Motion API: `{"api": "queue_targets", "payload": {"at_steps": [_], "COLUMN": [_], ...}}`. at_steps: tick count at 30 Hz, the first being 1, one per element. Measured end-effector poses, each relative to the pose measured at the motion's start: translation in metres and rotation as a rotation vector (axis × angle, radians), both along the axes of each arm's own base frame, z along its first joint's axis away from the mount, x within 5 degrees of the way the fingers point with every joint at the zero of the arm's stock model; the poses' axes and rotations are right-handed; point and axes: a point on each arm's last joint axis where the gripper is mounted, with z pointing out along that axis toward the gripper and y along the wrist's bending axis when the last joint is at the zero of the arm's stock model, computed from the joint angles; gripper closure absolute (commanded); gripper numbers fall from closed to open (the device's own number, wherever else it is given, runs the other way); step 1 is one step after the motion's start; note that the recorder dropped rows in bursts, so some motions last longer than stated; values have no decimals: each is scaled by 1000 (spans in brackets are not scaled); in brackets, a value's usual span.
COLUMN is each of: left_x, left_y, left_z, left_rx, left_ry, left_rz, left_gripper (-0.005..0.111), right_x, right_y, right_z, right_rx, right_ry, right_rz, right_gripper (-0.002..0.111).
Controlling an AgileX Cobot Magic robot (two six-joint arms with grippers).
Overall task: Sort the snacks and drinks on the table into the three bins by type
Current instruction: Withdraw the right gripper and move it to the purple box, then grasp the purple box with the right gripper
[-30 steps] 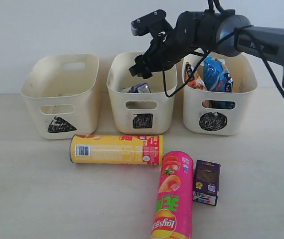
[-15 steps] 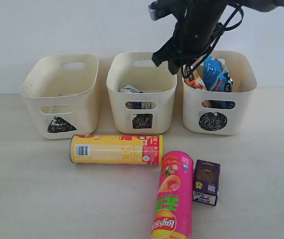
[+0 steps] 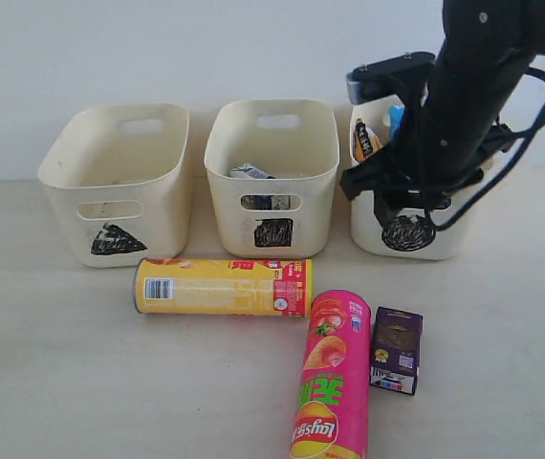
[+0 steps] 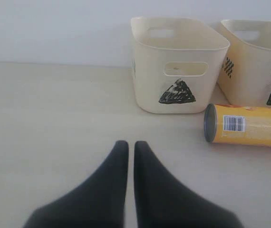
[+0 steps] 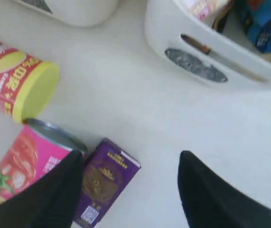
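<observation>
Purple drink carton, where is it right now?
In the exterior view the purple carton sits on the table at lower right, just right of the pink chip can and in front of the circle-marked bin.

Robotics test bench, lab-type setting: bare pale wood-grain table (image 3: pixel 43 382) against a plain white wall (image 3: pixel 110 48), three cream bins (image 3: pixel 223 215) hand-scribbled with triangle, square and circle, black cable-draped robot arm (image 3: pixel 464 105) above the surface.

Matt cream plastic bins (image 3: pixel 271 163), glossy pink can (image 3: pixel 333 378)
</observation>
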Motion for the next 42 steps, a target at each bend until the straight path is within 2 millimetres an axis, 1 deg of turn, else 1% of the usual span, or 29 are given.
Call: {"api": "queue_targets", "payload": {"at_steps": [2,4,8,10,14,17,21,26,33,36,42], "left_x": [0,0,0,0,0,0,0,0,0,0,0], "left_y": [0,0,0,0,0,0,0,0,0,0,0], "left_z": [0,0,0,0,0,0,0,0,0,0,0], "left_rx": [0,0,0,0,0,0,0,0,0,0,0], "left_ry": [0,0,0,0,0,0,0,0,0,0,0], "left_rz": [0,0,0,0,0,0,0,0,0,0,0], "left_gripper": [103,103,103,103,103,103,103,103,103,103,103], "right_x": [-9,-17,-29,-34,-38,-38,-36,-31,-28,-26,-22], "right_y": [-3,-5,-5,-6,-6,-5,2,2,-1,0,3], "right_z": [-7,-17,-44,-54,-64,-68,-82,-97,-106,-116,-122], "right_rx": [15,36,85,102,121,133,128,98,68,61,93], "right_ry": [26,60,127,140,159,170,190,200,203,216,198], "right_rz": [-24,-56,-113,-131,-153,-167,-168,-201,-244,-247,-264], "right_gripper": [46,46,46,46,46,46,46,46,46,46,46]}}
